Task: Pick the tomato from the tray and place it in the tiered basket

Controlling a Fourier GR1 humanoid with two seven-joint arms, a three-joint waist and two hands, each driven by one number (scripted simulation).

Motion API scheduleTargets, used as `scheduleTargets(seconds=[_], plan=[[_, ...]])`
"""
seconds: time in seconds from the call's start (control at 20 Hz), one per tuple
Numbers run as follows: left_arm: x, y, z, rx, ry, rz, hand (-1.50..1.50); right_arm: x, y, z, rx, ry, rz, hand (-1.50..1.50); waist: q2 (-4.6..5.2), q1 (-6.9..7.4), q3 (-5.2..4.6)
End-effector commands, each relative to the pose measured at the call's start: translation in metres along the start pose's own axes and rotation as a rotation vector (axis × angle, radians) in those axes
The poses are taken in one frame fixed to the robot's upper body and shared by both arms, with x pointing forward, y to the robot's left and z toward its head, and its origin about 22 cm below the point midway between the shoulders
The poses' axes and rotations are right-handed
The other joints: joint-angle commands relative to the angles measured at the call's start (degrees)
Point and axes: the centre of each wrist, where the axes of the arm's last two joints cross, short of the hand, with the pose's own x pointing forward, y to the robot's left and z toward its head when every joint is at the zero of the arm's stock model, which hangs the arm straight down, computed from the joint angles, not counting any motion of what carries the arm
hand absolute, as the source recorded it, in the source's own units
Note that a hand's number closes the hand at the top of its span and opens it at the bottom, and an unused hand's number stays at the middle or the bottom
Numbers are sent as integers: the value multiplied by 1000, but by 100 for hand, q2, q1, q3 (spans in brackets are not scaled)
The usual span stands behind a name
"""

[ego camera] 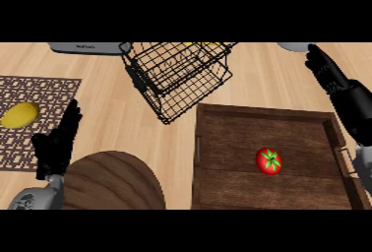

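left hand [58,142]: black | right hand [330,74]: black | forearms: grey

Only one view is given, taken from head height and aimed steeply down at the tabletop [109,98]. The scene is seen from close by: the tray [218,123] at lower right and the tiered basket [178,78] at upper centre are both cut by the frame's edges. Forearms enter from below left and from the right.

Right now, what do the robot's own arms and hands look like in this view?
Both hands are black with slim, segmented fingers: the left hand at the view's left, the right hand at its upper right. Each joins a forearm with a black section at the wrist and a grey casing behind. No cables show.
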Motion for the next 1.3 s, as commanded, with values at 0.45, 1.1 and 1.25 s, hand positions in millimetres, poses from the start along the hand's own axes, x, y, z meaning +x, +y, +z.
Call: scheduleTargets(seconds=[0.45, 1.1, 1.25], plan=[[25, -5, 5, -174, 28, 117, 0, -28, 93, 58, 20, 84, -241, -150, 53, -315, 185], [41, 9, 10, -162, 42, 110, 0, 49, 8, 70, 223, -91, 547, -150, 23, -300, 149], [33, 7, 18, -185, 52, 114, 0, 63, 7, 74, 439, 2, 724, -150, 27, -210, 138]])
